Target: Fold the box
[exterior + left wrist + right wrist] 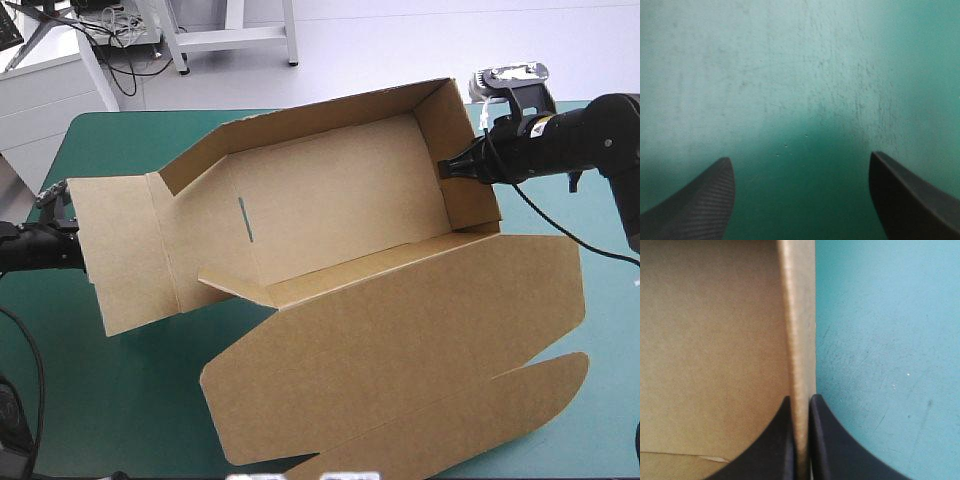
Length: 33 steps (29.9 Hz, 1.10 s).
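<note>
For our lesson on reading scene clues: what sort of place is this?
Probably a robotics lab bench: a table's teal-green cover, the right gripper shut on the brown box, the left gripper open.

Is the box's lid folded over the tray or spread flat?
Flat. The lid is spread above the teal-green cover beside the open tray, whose walls stand raised.

box [330, 200] matt brown board; teal-green cover [120, 400] scuffed

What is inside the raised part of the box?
Only bare brown board with a slot shows inside the box. The right gripper pinches its end wall. The floor behind the near wall is hidden.
</note>
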Motion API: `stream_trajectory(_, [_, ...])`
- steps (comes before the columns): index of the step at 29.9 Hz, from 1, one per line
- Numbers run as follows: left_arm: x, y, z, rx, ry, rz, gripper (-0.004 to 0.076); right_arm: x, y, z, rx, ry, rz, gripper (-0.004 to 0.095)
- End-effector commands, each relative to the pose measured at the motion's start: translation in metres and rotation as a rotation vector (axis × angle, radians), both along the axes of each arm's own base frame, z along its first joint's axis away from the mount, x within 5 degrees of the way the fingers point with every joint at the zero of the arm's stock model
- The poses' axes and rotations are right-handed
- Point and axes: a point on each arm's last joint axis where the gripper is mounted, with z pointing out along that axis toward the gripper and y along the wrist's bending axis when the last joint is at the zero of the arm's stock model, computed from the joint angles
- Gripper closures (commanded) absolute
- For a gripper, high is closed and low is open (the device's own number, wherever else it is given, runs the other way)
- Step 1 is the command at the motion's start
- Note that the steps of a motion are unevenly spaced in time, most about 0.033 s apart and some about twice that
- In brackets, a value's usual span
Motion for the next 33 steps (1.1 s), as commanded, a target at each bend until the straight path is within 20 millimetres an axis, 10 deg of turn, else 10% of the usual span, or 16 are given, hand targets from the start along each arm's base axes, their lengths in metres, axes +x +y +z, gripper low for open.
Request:
stream_trajectory(1, [0.002, -0.029, 0.018, -0.012, -0.062, -0.089, 0.0169, -0.007, 0.004, 0.017, 0.086, -0.052, 0.013, 0.0928])
stream_trajectory(15, [0.002, -0.071, 0.041, -0.262, -0.205, -0.280, 0.0181, 0.034, 0.009, -0.011, 0.103, -0.001, -0.049, 0.0928])
stream_trajectory(33, [-0.001, -0.101, 0.060, -0.363, -0.307, -0.369, 0.0199, 0.041, -0.004, -0.015, -0.005, -0.020, -0.156, 0.0928])
